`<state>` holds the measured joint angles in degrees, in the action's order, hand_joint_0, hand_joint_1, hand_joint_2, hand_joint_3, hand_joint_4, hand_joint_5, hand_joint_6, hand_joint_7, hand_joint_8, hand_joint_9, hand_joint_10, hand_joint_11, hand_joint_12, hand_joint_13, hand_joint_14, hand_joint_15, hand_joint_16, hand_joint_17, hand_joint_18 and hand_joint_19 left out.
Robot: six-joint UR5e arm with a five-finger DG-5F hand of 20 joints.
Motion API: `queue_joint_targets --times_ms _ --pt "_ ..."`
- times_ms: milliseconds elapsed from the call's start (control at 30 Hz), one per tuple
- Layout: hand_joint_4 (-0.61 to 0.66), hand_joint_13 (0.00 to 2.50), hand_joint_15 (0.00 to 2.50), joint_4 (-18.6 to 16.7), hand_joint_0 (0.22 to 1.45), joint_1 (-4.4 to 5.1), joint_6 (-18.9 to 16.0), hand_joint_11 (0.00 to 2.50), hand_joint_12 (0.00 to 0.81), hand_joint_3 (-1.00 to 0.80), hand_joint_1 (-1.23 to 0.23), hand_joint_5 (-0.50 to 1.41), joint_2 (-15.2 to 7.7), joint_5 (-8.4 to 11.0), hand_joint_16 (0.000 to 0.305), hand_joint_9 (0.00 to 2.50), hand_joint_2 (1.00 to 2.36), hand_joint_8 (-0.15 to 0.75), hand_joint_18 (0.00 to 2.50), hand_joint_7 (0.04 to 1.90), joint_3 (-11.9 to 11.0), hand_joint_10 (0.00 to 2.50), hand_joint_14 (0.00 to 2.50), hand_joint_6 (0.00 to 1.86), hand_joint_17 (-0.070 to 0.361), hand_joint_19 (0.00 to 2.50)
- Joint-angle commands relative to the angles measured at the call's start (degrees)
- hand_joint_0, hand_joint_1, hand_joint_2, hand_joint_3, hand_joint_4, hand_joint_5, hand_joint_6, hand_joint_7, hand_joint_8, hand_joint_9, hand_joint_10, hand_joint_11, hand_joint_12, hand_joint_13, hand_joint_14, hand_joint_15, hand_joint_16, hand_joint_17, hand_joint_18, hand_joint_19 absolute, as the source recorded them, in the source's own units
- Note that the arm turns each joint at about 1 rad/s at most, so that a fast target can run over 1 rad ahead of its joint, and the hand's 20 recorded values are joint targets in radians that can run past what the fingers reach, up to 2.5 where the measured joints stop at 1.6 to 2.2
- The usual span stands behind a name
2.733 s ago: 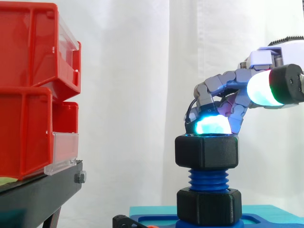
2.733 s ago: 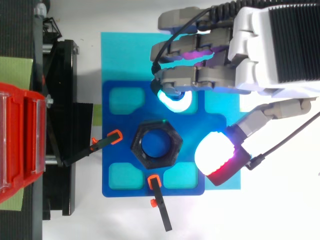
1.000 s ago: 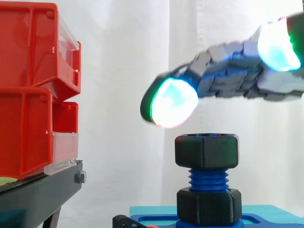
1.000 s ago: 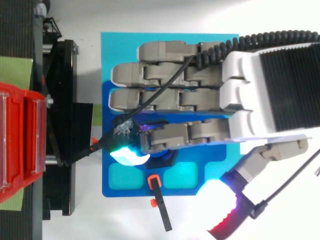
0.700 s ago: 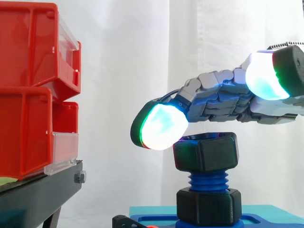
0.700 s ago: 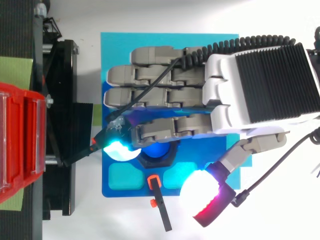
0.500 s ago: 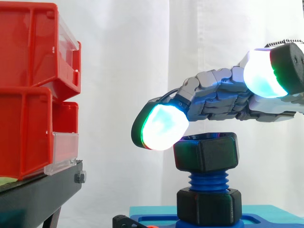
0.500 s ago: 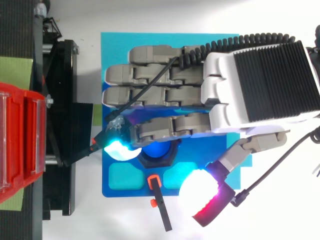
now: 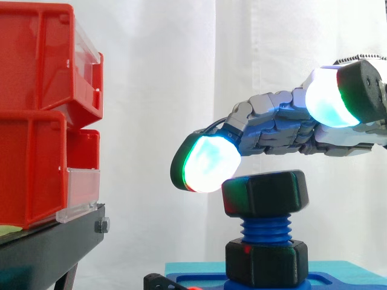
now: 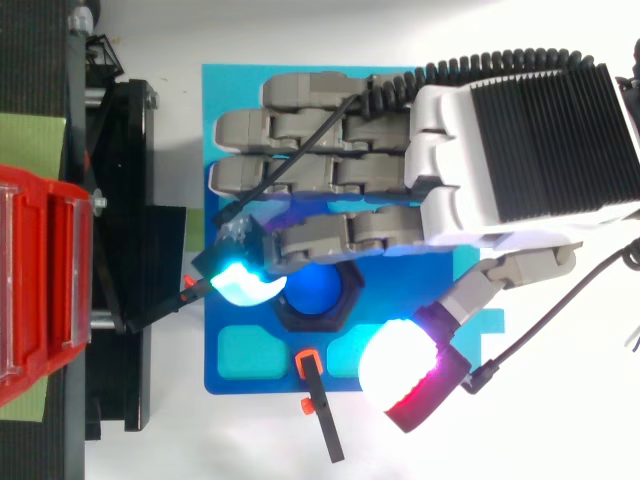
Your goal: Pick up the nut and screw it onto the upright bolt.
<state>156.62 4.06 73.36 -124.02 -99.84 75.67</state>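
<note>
Side view: the nut (image 9: 264, 193) has been nudged round on the bolt (image 9: 264, 228) by the flat, unclenched hand (image 9: 284, 130); threading appears under way.

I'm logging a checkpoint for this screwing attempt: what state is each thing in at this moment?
upper nut: on the bolt's top, slightly tilted, not gripped.
bolt: upright, thread bare below the upper nut.
lower nut: seated at the bolt's foot.
hand: open, fingers straight over the upper nut.
</note>
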Motion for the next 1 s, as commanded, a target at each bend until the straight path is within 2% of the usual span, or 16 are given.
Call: queue_joint_targets --times_ms 0,433,833,900,967 --pt "0.21 0.01 0.0 0.0 0.49 -0.37 0.03 0.0 0.299 -0.5 -0.12 -0.16 0.01 -0.09 0.037 0.19 1.0 0.227 0.0 0.9 -0.09 0.0 0.0 0.5 0.084 0.0" --pt "0.24 0.1 0.0 -0.09 0.5 -3.54 1.52 0.0 0.282 -0.5 -0.16 -0.13 0.01 -2.91 0.032 0.27 1.0 0.246 0.0 1.09 -0.09 0.0 0.0 0.5 0.073 0.0" --pt "0.25 0.23 0.0 -0.62 0.51 -4.33 1.52 0.0 0.256 -0.5 -0.2 -0.06 0.01 -3.7 0.027 0.44 1.0 0.255 0.0 1.28 -0.09 0.0 0.0 0.5 0.06 0.0" --pt "0.25 0.24 0.0 -0.71 0.51 -4.24 1.52 0.0 0.256 -0.5 -0.21 -0.07 0.01 -3.7 0.026 0.45 1.0 0.255 0.0 1.25 -0.09 0.0 0.0 0.5 0.059 0.0" --pt "0.27 0.23 0.0 -0.97 0.51 -4.33 1.52 0.0 0.261 -0.5 -0.21 -0.1 0.01 -3.96 0.027 0.42 1.0 0.247 0.0 1.12 -0.44 0.0 0.0 0.5 0.06 0.0"
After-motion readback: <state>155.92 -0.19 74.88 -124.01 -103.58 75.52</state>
